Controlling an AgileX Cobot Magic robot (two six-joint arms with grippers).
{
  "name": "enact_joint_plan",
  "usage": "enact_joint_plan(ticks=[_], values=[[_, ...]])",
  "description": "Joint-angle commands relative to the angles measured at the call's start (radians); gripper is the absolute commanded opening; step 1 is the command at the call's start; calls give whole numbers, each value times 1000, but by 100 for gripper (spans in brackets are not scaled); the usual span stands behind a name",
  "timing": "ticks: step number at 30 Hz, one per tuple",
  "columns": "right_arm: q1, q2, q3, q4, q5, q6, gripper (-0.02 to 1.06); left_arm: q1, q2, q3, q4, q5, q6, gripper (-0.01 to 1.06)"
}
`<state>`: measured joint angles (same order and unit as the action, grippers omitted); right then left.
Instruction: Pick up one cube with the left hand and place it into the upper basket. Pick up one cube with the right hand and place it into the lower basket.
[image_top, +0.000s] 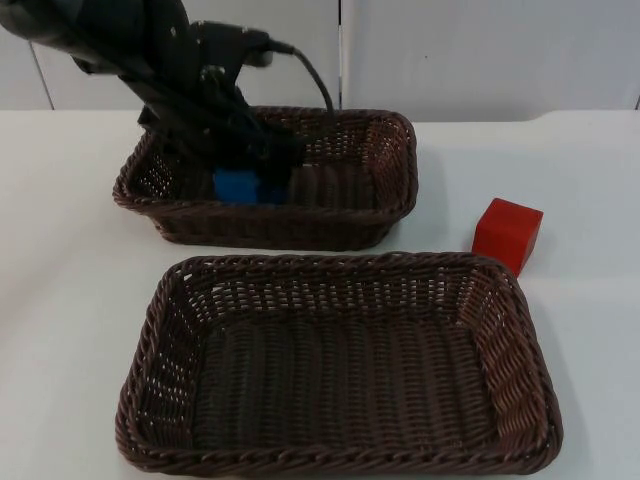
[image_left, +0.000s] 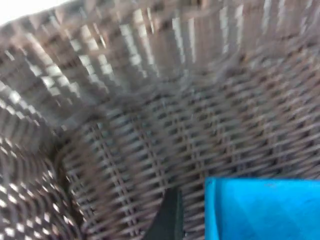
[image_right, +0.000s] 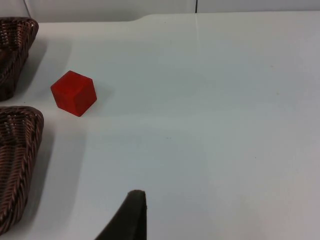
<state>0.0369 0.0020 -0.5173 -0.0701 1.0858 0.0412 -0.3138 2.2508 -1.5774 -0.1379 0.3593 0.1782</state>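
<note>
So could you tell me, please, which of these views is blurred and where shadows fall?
Left wrist view: motion-blurred, the upper basket weave smeared, the blue cube still readable. Top view: sharp, left gripper over that cube inside the basket. Right wrist view: sharp, soft shadows beside the red cube and along the lower basket on the table.

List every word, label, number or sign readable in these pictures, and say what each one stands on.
None: no readable text on the blue cube, the red cube, the upper basket, the lower basket or the table.
</note>
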Motion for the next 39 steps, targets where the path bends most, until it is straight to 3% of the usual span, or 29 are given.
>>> enact_joint_plan(ticks=[1, 12, 20, 26, 34, 39], values=[[-4, -2, 1, -3, -6, -7, 105, -4, -43, -4, -12, -1, -3, 78], [-4, -2, 1, -3, -6, -7, 105, -4, -312, -4, -35, 123, -3, 78], [-4, -2, 1, -3, -6, -11, 105, -4, -523, -2, -39, 167, -3, 78], [-4, -2, 1, -3, -6, -11, 105, -4, -585, -2, -39, 213, -3, 78], [-4, -2, 1, -3, -6, -11, 105, -4, -655, 3, -44, 338, -3, 78], [-4, -2, 1, -3, -6, -11, 105, -4, -722, 94, -58, 311, -3, 78]])
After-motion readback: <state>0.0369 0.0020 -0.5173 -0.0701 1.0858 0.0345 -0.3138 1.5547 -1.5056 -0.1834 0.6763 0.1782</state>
